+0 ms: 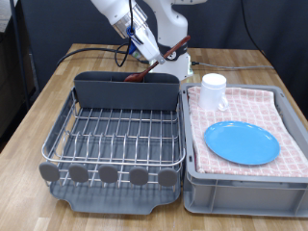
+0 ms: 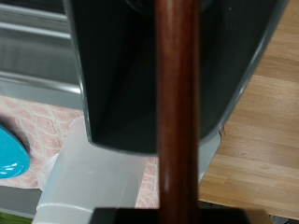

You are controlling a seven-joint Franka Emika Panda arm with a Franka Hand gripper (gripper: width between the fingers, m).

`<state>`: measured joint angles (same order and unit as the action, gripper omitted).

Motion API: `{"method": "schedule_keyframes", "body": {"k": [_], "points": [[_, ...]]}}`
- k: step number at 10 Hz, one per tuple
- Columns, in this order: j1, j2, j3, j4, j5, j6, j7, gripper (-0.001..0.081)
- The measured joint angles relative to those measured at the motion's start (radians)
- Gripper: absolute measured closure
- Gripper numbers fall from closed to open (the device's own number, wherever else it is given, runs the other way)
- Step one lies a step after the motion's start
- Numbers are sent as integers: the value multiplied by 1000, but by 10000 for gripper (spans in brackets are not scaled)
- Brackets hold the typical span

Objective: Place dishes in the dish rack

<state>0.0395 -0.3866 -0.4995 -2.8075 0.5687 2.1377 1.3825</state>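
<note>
My gripper (image 1: 157,50) is shut on the dark reddish-brown wooden spoon (image 1: 146,69) and holds it tilted over the tall grey cutlery caddy (image 1: 127,90) at the back of the dish rack (image 1: 115,135). The spoon's lower end is at the caddy's top edge. In the wrist view the spoon's handle (image 2: 177,112) runs straight in front of the dark caddy (image 2: 131,75). The white mug (image 1: 213,91) and the light-blue plate (image 1: 242,142) lie on the pink checked cloth in the grey bin (image 1: 241,183) at the exterior view's right. The plate's edge shows in the wrist view (image 2: 9,161).
The rack's wire grid (image 1: 120,130) holds nothing, and round grey tabs (image 1: 106,174) line its near edge. Both containers stand side by side on a wooden table (image 1: 58,82). Black cables (image 1: 87,53) trail behind the rack.
</note>
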Motion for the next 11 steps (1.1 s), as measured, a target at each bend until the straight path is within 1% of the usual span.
{"method": "schedule_keyframes", "body": {"k": [1,2,3,4,5,6,7,8,9,10,11], "points": [[0,7,-12,3,0,0,-7,735],[0,13,-25,5,0,-2,-16,669],[0,19,-38,7,0,-6,-23,669],[0,25,-48,11,0,-7,-29,473],[0,31,-52,16,-1,-7,-32,473],[0,33,-47,18,-18,21,-34,293],[-13,32,-11,15,-91,98,1,293],[-27,29,49,10,-165,190,64,112],[-36,22,110,4,-218,272,129,112],[-47,11,175,0,-275,325,211,24],[-68,-7,248,1,-345,346,312,9]]}}
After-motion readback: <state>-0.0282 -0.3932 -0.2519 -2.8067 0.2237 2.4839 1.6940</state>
